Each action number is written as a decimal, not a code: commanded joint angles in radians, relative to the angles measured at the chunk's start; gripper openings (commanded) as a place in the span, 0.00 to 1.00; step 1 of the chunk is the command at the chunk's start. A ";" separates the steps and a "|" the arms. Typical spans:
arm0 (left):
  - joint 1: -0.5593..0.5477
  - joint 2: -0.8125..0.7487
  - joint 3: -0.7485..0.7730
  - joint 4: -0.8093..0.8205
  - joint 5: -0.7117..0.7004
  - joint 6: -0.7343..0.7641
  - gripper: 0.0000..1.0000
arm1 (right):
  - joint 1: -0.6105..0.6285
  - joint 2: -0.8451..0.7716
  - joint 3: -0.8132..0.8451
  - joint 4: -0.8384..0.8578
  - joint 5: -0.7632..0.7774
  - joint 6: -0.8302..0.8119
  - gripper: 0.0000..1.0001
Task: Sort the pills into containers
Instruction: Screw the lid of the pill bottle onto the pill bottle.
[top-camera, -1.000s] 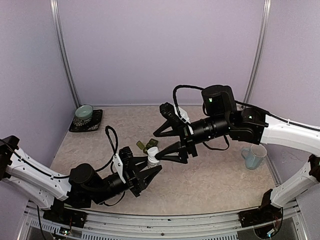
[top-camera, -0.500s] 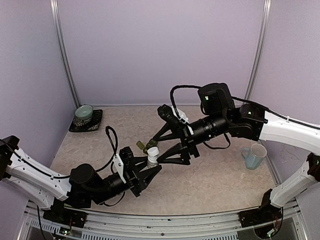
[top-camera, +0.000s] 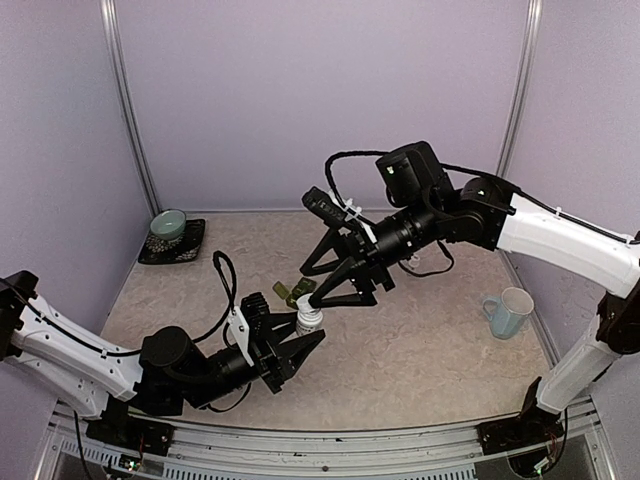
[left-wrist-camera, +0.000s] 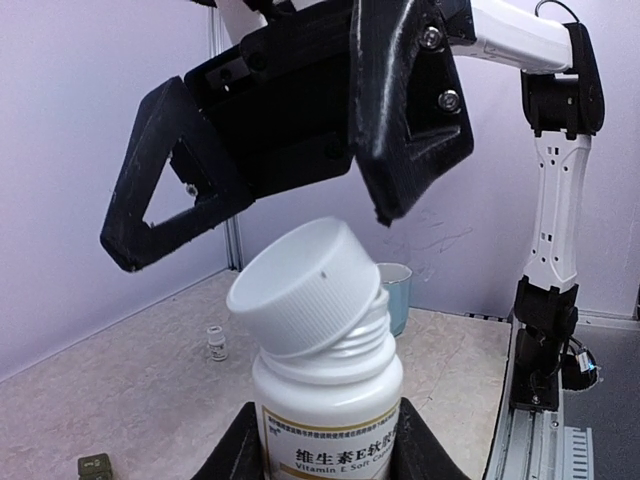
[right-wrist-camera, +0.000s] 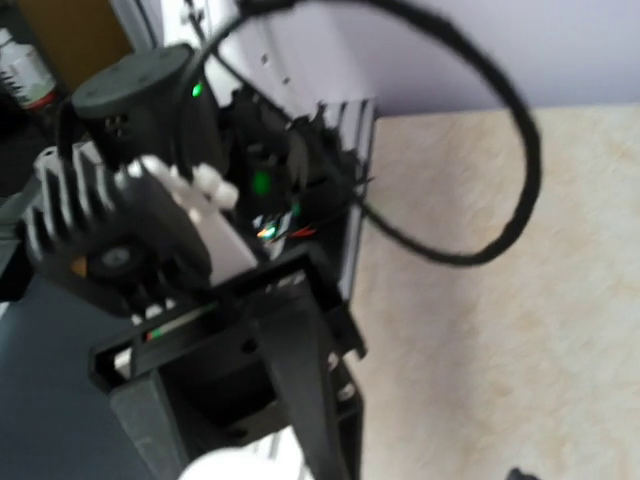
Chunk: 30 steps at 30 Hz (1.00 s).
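My left gripper (top-camera: 300, 335) is shut on a white pill bottle (top-camera: 308, 322), held upright above the table. In the left wrist view the bottle (left-wrist-camera: 330, 400) fills the bottom centre between my left gripper's (left-wrist-camera: 328, 455) fingers. Its white ribbed cap (left-wrist-camera: 305, 290) sits tilted and loose on the threaded neck. My right gripper (top-camera: 312, 287) hangs open just above the cap, its black fingers (left-wrist-camera: 405, 110) spread to either side without touching it. The dark green containers (top-camera: 290, 292) lie on the table just behind the bottle. The right wrist view is blurred and shows the cap (right-wrist-camera: 235, 465) at its bottom edge.
A pale blue mug (top-camera: 510, 312) stands at the right, and shows behind the bottle as the mug (left-wrist-camera: 397, 290). A pale green bowl (top-camera: 168, 225) sits on a dark tray (top-camera: 172, 248) at the back left. A tiny vial (left-wrist-camera: 215, 343) stands on the table.
My right gripper has turned a little, so it now angles more steeply down over the bottle's cap, its fingers slightly closer together. The left gripper and bottle have stayed put.
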 joint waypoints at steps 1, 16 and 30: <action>-0.006 -0.012 0.025 -0.010 0.001 0.008 0.35 | -0.007 0.020 0.018 -0.055 -0.121 0.022 0.78; -0.007 0.003 0.047 -0.021 0.003 0.018 0.35 | -0.008 0.061 0.043 -0.060 -0.226 0.035 0.69; -0.009 0.017 0.050 -0.019 0.006 0.013 0.35 | -0.011 0.079 0.072 -0.090 -0.264 0.021 0.58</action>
